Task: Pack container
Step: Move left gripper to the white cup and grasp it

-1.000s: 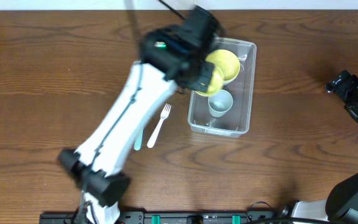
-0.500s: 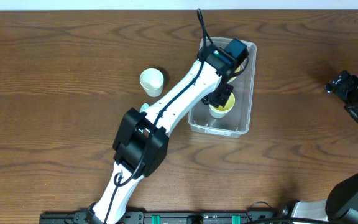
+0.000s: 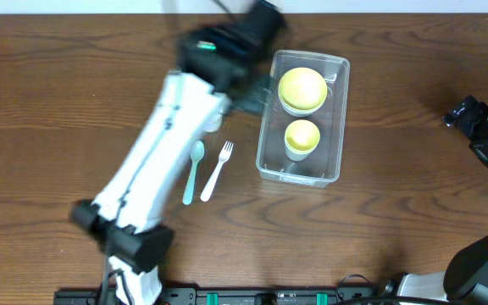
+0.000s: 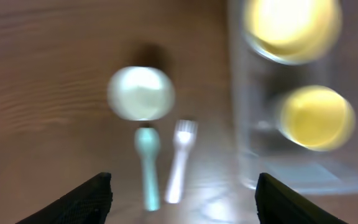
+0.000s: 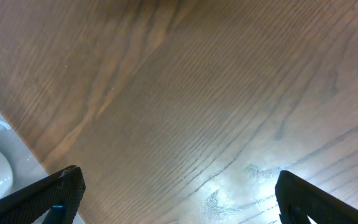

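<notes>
We see the container [image 3: 299, 172] on the counter [image 3: 413, 76] right of centre, a yellow bowl [image 3: 302, 87] and yellow cup [image 3: 302, 135] inside; the left tool [image 4: 184, 183] hangs spread and empty over a spoon [image 4: 146, 168] and fork [image 4: 180, 163] beside it; the right tool [image 5: 179, 186], also spread, holds nothing.

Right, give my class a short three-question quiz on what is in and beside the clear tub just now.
1. True or false: the white fork lies inside the container.
2. What lies right beside the fork on the table? A) teal spoon B) knife C) lid
3. How many yellow items sit in the container?
Key: 1 false, it lies on the table outside; 2 A; 3 two, a bowl and a cup.
</notes>
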Robot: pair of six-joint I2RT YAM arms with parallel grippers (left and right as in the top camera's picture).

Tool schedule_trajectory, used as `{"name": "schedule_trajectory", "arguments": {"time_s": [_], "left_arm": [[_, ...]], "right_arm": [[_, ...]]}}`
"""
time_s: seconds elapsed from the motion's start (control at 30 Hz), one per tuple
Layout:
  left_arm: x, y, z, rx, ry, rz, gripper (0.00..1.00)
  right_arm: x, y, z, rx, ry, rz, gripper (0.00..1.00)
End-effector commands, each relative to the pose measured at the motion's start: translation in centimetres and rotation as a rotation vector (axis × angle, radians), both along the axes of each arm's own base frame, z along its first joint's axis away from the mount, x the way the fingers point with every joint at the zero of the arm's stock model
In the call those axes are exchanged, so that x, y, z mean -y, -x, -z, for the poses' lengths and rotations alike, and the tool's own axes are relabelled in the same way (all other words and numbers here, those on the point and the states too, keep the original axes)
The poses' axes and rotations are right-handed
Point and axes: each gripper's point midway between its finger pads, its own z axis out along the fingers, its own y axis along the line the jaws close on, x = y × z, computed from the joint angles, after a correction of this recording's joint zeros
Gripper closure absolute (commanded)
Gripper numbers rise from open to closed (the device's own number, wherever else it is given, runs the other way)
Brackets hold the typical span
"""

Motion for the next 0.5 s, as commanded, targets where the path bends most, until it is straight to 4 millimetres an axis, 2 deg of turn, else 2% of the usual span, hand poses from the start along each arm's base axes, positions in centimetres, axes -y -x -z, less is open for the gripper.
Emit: {"name": "schedule_trajectory", "arguments": {"time_s": [0.0, 0.1, 0.23, 0.37, 0.47], "left_arm": [[-5.1, -1.7, 3.4, -0.105, -0.028, -0.164, 0.25], [-7.5, -2.0, 7.5, -0.23, 0.016, -0.263, 0.25], [-9.1, -1.9, 13.5, -0.375, 0.048, -0.323, 0.26], [-9.1, -1.4, 18.1, -0.462, 0.07, -0.338, 0.26], [-8.8, -1.2, 20.2, -0.479, 0.069, -0.332, 0.26]], "right_arm": [[0.1, 0.1, 0.2, -0.006, -0.004, 0.018, 0.01], [0.1, 0.1, 0.2, -0.006, -0.005, 0.017, 0.01], [0.1, 0.1, 0.2, -0.006, -0.005, 0.017, 0.01], [0.1, 0.1, 0.2, -0.006, -0.004, 0.018, 0.01], [0.1, 0.1, 0.2, -0.006, -0.005, 0.017, 0.01]]}}
